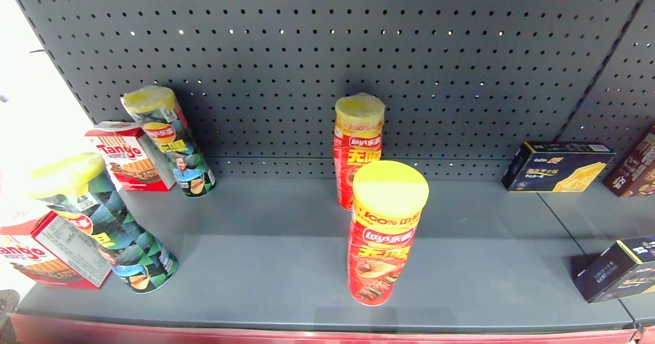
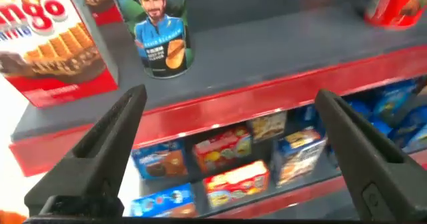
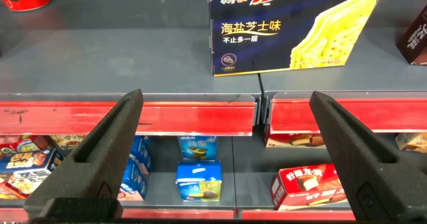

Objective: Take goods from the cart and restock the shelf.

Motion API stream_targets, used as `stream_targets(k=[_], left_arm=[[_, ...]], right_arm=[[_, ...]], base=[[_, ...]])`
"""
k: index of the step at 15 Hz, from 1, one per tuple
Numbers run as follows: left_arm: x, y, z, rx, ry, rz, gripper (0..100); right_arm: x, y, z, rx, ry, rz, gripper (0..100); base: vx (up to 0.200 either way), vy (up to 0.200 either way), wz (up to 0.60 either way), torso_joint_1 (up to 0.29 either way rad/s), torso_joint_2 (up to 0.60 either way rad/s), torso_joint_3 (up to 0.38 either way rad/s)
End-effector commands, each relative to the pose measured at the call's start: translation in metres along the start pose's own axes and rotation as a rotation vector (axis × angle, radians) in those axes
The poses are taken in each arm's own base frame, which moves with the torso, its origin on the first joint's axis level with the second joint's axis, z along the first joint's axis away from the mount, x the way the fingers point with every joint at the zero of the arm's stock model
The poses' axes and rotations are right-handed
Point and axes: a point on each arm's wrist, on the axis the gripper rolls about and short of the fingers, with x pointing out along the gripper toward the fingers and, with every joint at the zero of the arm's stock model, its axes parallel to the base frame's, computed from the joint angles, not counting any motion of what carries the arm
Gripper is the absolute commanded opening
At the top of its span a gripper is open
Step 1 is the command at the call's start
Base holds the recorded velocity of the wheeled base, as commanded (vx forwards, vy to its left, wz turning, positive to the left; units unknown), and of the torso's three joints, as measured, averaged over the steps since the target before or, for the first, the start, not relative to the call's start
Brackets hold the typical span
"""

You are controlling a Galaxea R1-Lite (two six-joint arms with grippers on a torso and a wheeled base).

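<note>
Shelf [image 1: 276, 262] half-stocked, red chip can [image 1: 381, 241] fronted for shoppers; our left gripper [image 2: 227, 104] and right gripper [image 3: 225, 101] gape empty, likely awaiting stock.

A dark grey pegboard panel [image 1: 327, 52] is filling the upper half of the frame, light glinting through some holes. A grey shelf board [image 1: 276, 262] is spanning the lower half, a red strip [image 1: 307, 336] edging the bottom. White glare [image 1: 20, 78] is flooding the upper left.

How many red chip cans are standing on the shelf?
2. The front red can stands in the middle of the shelf, near its edge; the back red can stands just behind it, by the wall. More could be past the picture's sides.
</note>
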Motion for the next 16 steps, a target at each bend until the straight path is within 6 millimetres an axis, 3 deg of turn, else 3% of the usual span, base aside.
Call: stream_targets(k=[1,3,6,7,10,16], left_arm=[[0.0000,-0.0005,-0.0001,-0.020,0.000,-0.019,100],[0.0000,-0.0004,0.0001,-0.049,-0.001,-0.015,100],[-0.0013,0.0064,-0.0074,-0.024,0.079,0.306,100],[-0.0018,0.0067,-0.0092,-0.026,0.103,0.330,100],[-0.0006,0.0031,-0.0076,0.032,0.081,0.152,100],[-0.0006,0.0032,-0.0073,0.029,0.077,0.152,100]], right_arm=[[0.0001,0.0000,0.0001,0.000,0.001,0.000,100],[0.0001,0.0000,0.0001,0.000,0.001,0.000,100],[0.0001,0.0000,-0.0004,0.000,0.005,0.002,100],[0.0009,-0.0002,-0.0047,-0.003,0.027,-0.005,100],[0.0012,-0.0002,-0.0063,-0.021,0.034,-0.002,100],[0.0012,-0.0001,-0.0065,-0.028,0.036,0.000,100]], base=[[0.000,0.000,0.00,0.000,0.00,0.000],[0.000,0.000,0.00,0.000,0.00,0.000],[0.000,0.000,0.00,0.000,0.00,0.000],[0.000,0.000,0.00,0.000,0.00,0.000],[0.000,0.000,0.00,0.000,0.00,0.000],[0.000,0.000,0.00,0.000,0.00,0.000]])
